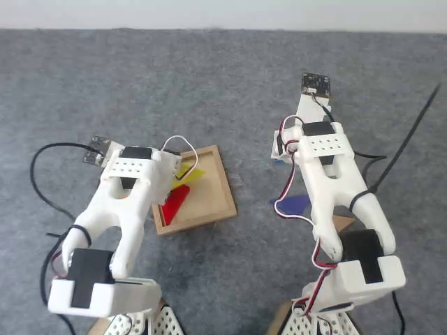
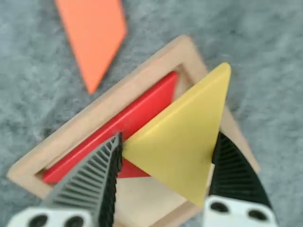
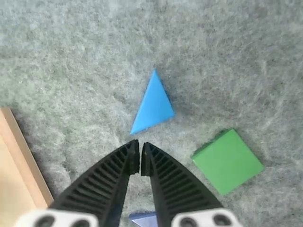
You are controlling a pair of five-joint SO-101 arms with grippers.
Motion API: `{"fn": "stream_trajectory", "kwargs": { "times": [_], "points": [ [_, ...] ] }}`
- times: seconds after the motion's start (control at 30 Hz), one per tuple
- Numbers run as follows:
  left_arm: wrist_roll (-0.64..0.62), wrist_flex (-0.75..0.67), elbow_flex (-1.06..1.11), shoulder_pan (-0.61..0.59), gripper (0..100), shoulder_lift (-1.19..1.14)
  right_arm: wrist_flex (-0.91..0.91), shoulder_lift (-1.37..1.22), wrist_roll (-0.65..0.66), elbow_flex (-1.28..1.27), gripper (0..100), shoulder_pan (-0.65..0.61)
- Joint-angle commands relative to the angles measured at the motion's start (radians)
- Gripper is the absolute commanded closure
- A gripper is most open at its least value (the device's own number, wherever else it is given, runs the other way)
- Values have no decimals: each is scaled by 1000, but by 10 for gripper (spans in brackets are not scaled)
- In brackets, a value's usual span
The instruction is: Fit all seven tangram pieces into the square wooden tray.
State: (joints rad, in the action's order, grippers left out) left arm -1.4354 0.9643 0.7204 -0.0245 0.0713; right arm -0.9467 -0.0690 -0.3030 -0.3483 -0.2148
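Grey felt covers the bench, and both arms stand at its near edge. The left arm stretches out over the square wooden tray, which lies at an angle on the felt. The right arm reaches over open felt well to the side of the tray.

The left claw is clamped on a large yellow triangle, one finger at a corner and the other on the edge opposite. It holds the triangle tilted over the tray, with one tip past the rim. Beneath it a large red piece lies inside the tray, flat along one wall. An orange parallelogram lies on the felt just outside that wall.

A dark blue piece lies on the felt beside the right arm. The right claw has its fingers pressed together with nothing between them, and its tips are near a corner of a small blue triangle. A green square lies near that triangle without touching it.
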Motion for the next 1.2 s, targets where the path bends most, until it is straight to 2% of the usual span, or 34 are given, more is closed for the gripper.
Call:
{"fn": "stream_trajectory", "kwargs": {
  "times": [0.0,0.23,0.47,0.57,0.73,0.8,0.87,0.93,1.03,1.17],
  "points": [
    [-9,-18,-19,46,819,60,10,74,15,9,979,8],
    [-8,35,-74,114,795,52,8,74,17,8,979,8],
    [26,37,-70,114,568,52,7,73,17,8,979,8],
    [26,68,-74,120,510,55,7,70,17,8,979,8],
    [26,98,-84,117,490,61,7,68,17,8,979,8],
    [37,180,-125,114,490,77,7,73,17,8,980,8],
    [78,330,-197,107,490,115,-5,76,18,8,981,8],
    [147,542,-292,74,490,170,-50,91,37,14,983,5],
    [287,796,-460,-29,490,265,-130,199,110,0,983,-64],
    [528,726,-475,-247,492,361,-56,364,276,-166,991,-208]
  ]
}}
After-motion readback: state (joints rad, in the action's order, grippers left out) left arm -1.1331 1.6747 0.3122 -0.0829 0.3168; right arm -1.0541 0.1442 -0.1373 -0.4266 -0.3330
